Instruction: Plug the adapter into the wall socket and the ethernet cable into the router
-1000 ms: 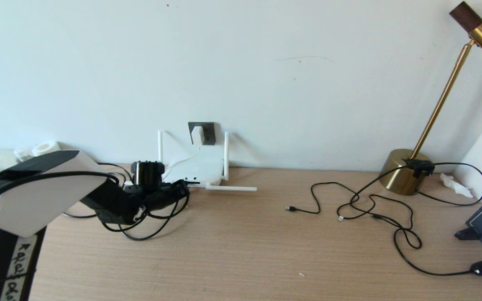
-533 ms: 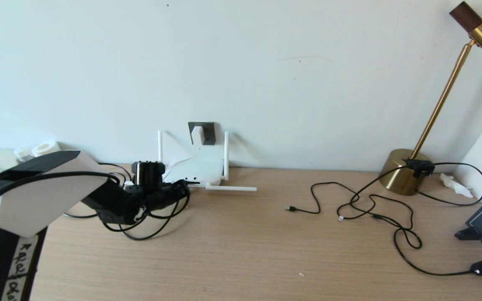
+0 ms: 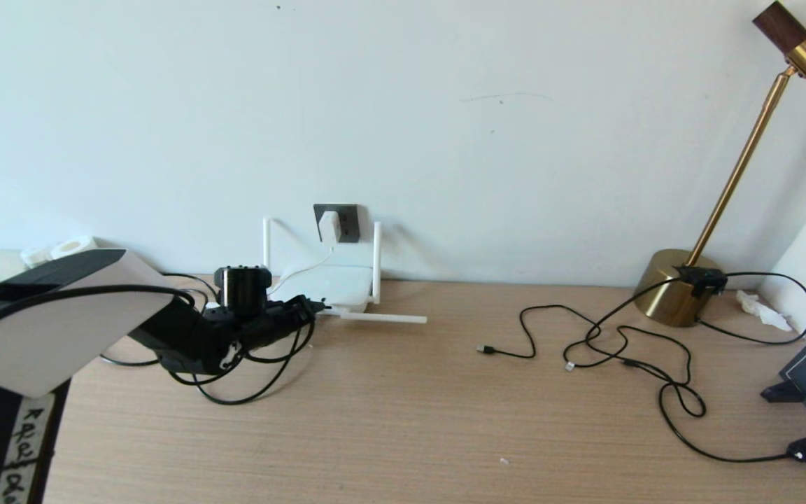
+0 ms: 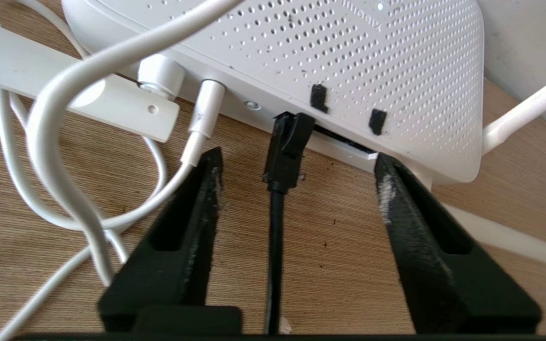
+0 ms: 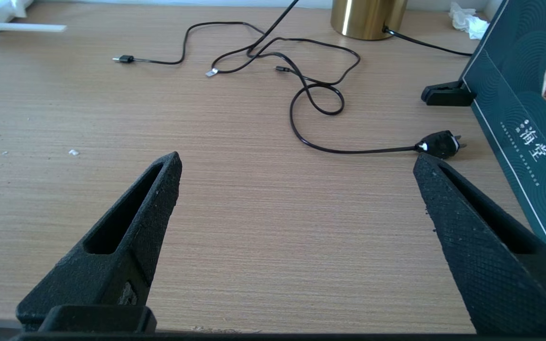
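Evidently the ethernet cable [image 4: 276,227] is sitting with its black plug pushed into a port slot on the near edge of the router [image 4: 349,61], its length running straight back between the two fingers of the left gripper [image 4: 296,166]. Those fingers are standing apart on either side of the plug, touching neither it nor the cable, which suggests the plug is being left to hold by itself in the port. Just beside one fingertip, the thin white cord [image 4: 64,94] is entering the router's edge, looping over the wood so it lies clear of the jaws. Beyond the gripper's tips, in the head view, the adapter [image 3: 329,226] is sitting in the wall socket [image 3: 347,222] behind the router, so both connections are looking made. Judging from this, the left arm is needing only to draw straight back along the cable without snagging it. Well off to the other side, the right gripper [image 5: 296,170] is hanging wide open over bare desk [image 5: 235,199], idle, holding nothing.
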